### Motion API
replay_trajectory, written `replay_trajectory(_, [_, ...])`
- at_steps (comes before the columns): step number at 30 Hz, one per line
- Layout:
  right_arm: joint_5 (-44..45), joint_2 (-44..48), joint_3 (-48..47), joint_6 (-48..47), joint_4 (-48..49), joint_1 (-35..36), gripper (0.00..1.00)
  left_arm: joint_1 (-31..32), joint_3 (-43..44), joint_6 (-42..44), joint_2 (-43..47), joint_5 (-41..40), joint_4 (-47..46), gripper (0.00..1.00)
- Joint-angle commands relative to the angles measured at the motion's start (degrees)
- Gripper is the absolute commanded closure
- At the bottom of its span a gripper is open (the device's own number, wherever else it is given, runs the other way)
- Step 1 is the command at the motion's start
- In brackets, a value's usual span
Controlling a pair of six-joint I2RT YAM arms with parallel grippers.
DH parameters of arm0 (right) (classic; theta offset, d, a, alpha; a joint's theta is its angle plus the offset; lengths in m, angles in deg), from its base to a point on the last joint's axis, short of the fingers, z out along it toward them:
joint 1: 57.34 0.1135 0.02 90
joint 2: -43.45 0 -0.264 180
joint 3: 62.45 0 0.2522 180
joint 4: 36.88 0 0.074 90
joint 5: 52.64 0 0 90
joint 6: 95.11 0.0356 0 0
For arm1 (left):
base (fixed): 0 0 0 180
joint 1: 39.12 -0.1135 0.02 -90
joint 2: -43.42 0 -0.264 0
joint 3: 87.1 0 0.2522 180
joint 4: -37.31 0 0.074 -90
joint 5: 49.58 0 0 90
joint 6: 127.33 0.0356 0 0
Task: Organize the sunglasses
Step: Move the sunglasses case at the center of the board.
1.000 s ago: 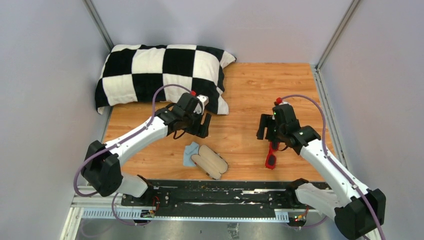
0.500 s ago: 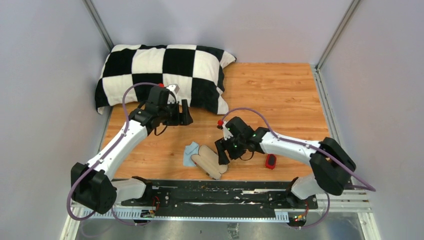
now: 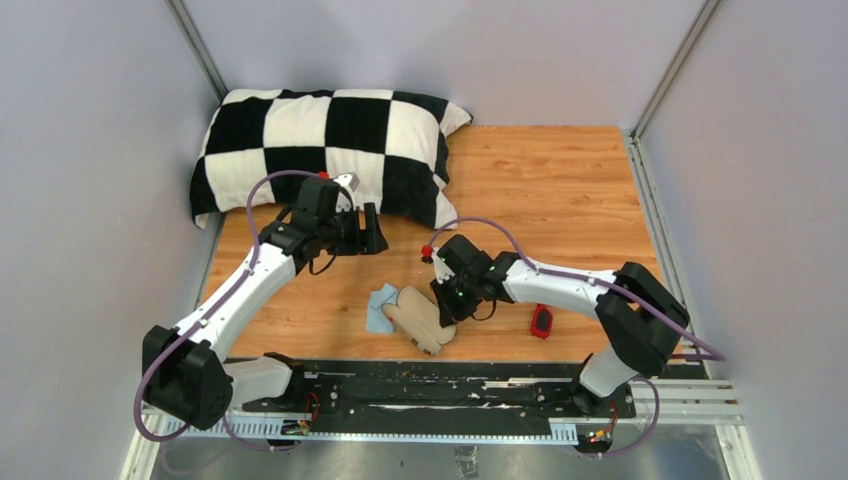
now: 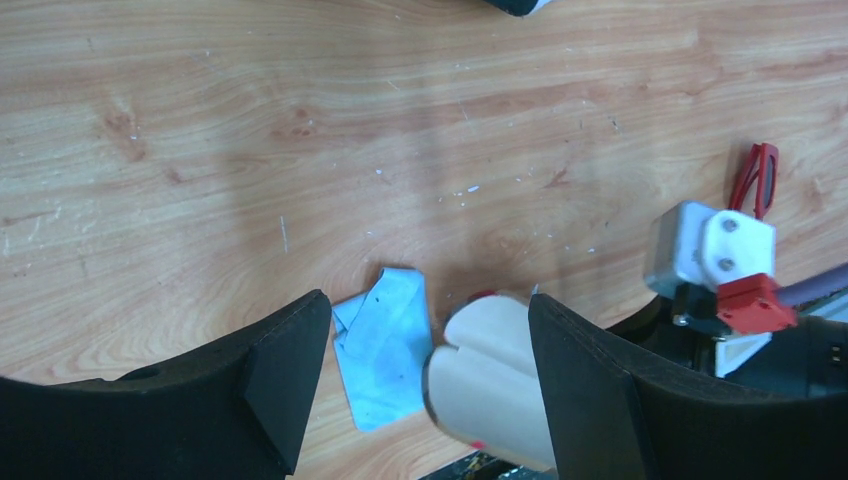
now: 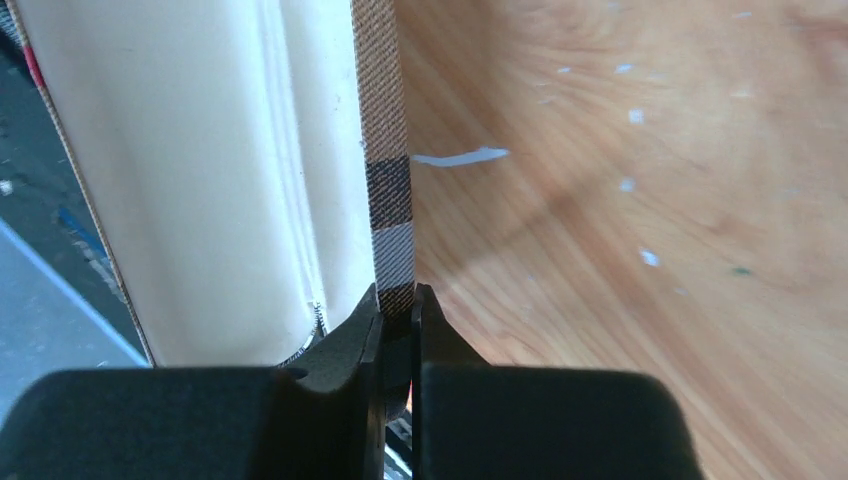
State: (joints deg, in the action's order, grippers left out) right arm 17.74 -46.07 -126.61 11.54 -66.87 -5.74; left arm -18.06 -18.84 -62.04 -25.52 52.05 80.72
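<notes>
While the right end effector (image 5: 400, 305) was pressed together on the thin plaid rim of the case (image 3: 420, 320), the left end effector (image 3: 370, 230) hovered spread over the table (image 3: 560, 190), just in front of the checked pillow (image 3: 320, 140), holding nothing.

Observations:
- The case lay open near the table's front edge, with its cream lining facing up. The right wrist view showed the pinched rim standing upright between the finger pads.
- A light blue cloth (image 4: 385, 345) lay touching the case on its left side.
- The sunglasses (image 3: 541, 322) lay on the table to the right of the case, apart from it and outside it. No end effector touched them.

Judgement: the step in hand was handling the case, either steadying it or shifting it by its rim. Packing had not begun, since the sunglasses were not in the case.

Next move, as reckoned: either keep the pinch to hold the case open and steady, or release it. Then one arm would have to reach the sunglasses, take them by the frame and lay them into the lining. The rim was thin, so a slip looked possible if it were pulled sideways.
</notes>
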Motion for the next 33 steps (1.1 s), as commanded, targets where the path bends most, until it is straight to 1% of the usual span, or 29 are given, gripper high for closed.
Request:
replay_trajectory(1, [9.82, 3.37, -4.39, -4.14, -9.16, -1.01, 1.00, -0.40, -0.71, -0.35, 0.18, 0.86, -0.83, 0.23])
replay_trajectory(3, [13.21, 4.31, -4.72, -5.63, -10.88, -2.38, 1.00, -0.40, -0.81, -0.26, 0.21, 0.84, -0.89, 0.23])
replay_trajectory(7, [22.24, 4.78, -5.93, -9.18, -12.49, -2.88, 1.00, -0.40, -1.12, -0.05, 0.22, 0.84, -1.05, 0.23])
replay_trajectory(10, [25.74, 2.08, -8.04, -11.88, -12.45, -2.99, 1.00, -0.40, -1.18, 0.14, -0.23, 1.33, -1.25, 0.23])
replay_trajectory(13, [29.33, -2.18, -10.92, -14.61, -11.85, -2.99, 0.97, -0.40, -1.22, 0.47, -0.78, 2.61, -1.21, 0.23])
replay_trajectory(14, [30.62, -3.56, -12.23, -15.18, -11.81, -3.07, 0.94, -0.40, -1.16, 0.77, -0.96, 3.06, -0.98, 0.23])
replay_trajectory(15, [31.54, -4.69, -13.22, -15.64, -11.92, -3.21, 0.86, -0.40, -0.96, 1.29, -1.24, 3.39, -0.50, 0.23])
replay_trajectory(17, [31.92, -6.05, -14.59, -15.73, -12.15, -3.65, 0.66, -0.40, -0.62, 2.42, -1.60, 3.88, 0.60, 0.23])
replay_trajectory(20, [30.97, -5.39, -14.92, -14.73, -12.23, -4.16, 0.50, -0.40, 0.04, 3.05, -1.73, 2.94, 2.00, 0.22])
replay_trajectory(21, [30.88, -4.81, -14.79, -14.23, -12.48, -4.42, 0.47, -0.40, 0.22, 3.06, -1.73, 2.73, 2.12, 0.22])
replay_trajectory(23, [31.16, -3.11, -14.54, -11.90, -13.60, -4.95, 0.42, -0.40, 0.57, 2.96, -2.03, 2.83, 2.05, 0.22])
replay_trajectory(27, [31.64, 2.60, -12.98, -7.38, -15.73, -5.74, 0.36, 0.42, 2.25, 2.91, -5.14, 2.64, 2.01, 0.22])
replay_trajectory(33, [31.98, 13.11, -9.09, -0.10, -17.13, -6.35, 0.33, 5.28, 7.52, 2.64, -14.89, -1.18, 0.90, 0.23])
